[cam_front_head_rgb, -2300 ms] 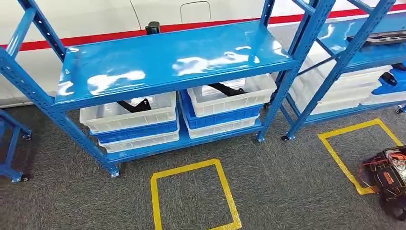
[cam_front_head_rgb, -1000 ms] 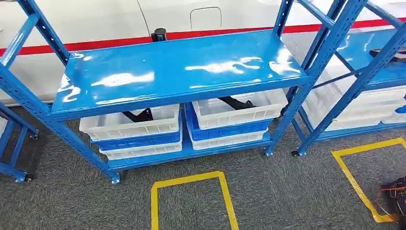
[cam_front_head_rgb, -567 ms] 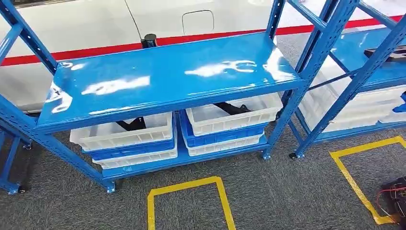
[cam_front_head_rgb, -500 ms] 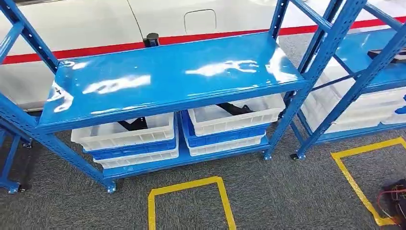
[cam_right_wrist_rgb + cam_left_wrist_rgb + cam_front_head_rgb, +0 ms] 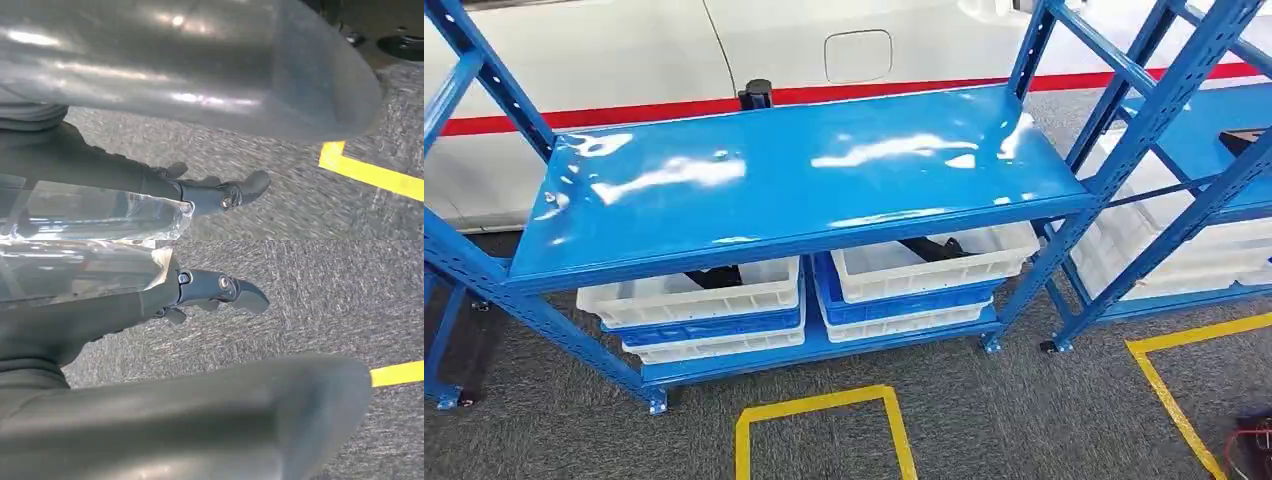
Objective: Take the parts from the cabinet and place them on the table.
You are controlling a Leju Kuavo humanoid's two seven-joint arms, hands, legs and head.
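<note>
A blue rack [image 5: 804, 180] stands in front of me in the head view, its wide middle shelf bare. Under that shelf, two white bins sit on stacked blue and white bins. The left bin [image 5: 689, 295] holds a black part [image 5: 716, 277], mostly hidden by the shelf edge. In the right bin [image 5: 934, 265] lies another black part [image 5: 932, 247]. My left hand [image 5: 165, 300] hangs over grey carpet, fingers stretched out, holding nothing. My right hand [image 5: 165, 185] hangs the same way over the carpet, with nothing in it.
A second blue rack [image 5: 1184, 120] with white bins stands to the right. Yellow tape squares [image 5: 819, 405] mark the grey carpet before each rack. Behind runs the side of a white vehicle with a red stripe [image 5: 624, 110]. A dark bundle with wires [image 5: 1256, 450] lies at the bottom right.
The whole picture has shifted, so the camera has moved: the rack now shows lower and larger, and the wired bundle has slid almost out at the bottom right.
</note>
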